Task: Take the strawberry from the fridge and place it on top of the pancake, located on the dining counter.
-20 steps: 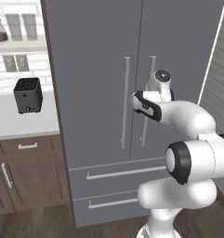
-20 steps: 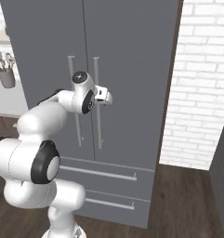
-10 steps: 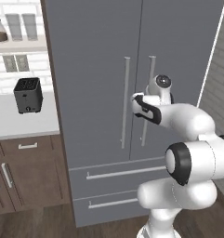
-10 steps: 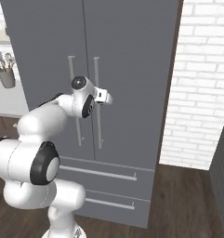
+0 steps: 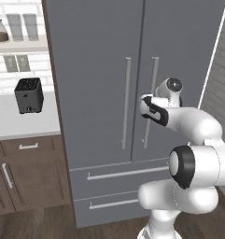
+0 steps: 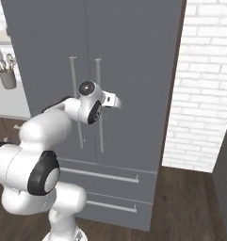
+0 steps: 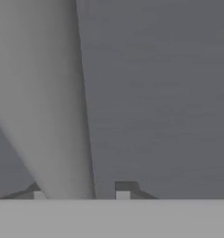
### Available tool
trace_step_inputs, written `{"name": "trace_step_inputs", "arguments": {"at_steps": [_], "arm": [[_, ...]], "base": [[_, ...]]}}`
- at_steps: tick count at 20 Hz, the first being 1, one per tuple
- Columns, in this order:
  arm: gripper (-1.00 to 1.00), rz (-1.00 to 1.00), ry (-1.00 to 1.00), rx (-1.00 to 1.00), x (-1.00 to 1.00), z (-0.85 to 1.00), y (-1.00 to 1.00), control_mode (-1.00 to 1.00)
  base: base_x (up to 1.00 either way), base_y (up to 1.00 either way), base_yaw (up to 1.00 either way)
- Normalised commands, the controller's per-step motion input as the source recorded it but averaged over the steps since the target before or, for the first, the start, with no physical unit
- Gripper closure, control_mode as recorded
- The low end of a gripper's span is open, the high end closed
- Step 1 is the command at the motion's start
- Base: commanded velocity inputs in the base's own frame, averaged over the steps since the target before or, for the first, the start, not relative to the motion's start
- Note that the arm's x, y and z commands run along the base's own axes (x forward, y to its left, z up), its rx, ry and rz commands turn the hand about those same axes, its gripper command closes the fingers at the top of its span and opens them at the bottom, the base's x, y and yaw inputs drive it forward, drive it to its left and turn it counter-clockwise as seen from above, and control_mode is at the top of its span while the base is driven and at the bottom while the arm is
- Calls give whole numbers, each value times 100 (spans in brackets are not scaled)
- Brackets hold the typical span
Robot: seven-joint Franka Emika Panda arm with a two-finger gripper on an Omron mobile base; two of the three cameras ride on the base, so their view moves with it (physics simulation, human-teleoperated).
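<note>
- Hand view puts the fridge (image 7: 160,93) door close ahead, with its right door handle (image 7: 57,116) as a pale bar running down the left half of the frame, between the 2 fingertips (image 7: 122,190).
- The gripper (image 7: 81,195) brackets that bar half closed; whether the pads touch it, I cannot tell.
- The right door is open only a crack, so the strawberry, if inside, is hidden.
- The handle looks stiff and smooth; gripping mid-bar seems best.
- Left base view shows a black toaster (image 5: 29,95) at mid left.

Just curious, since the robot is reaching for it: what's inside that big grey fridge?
That cannot be seen: the right door of the fridge is open only a crack. The gripper sits around the right door's handle.
</note>
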Motion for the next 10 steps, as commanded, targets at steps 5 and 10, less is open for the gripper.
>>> {"name": "trace_step_inputs", "arguments": {"at_steps": [5,10], "arm": [[100,0,-5,0,-91,0,-100,-100],[100,0,-2,0,-97,0,-100,-100]], "base": [[0,0,0],[0,0,0]]}}
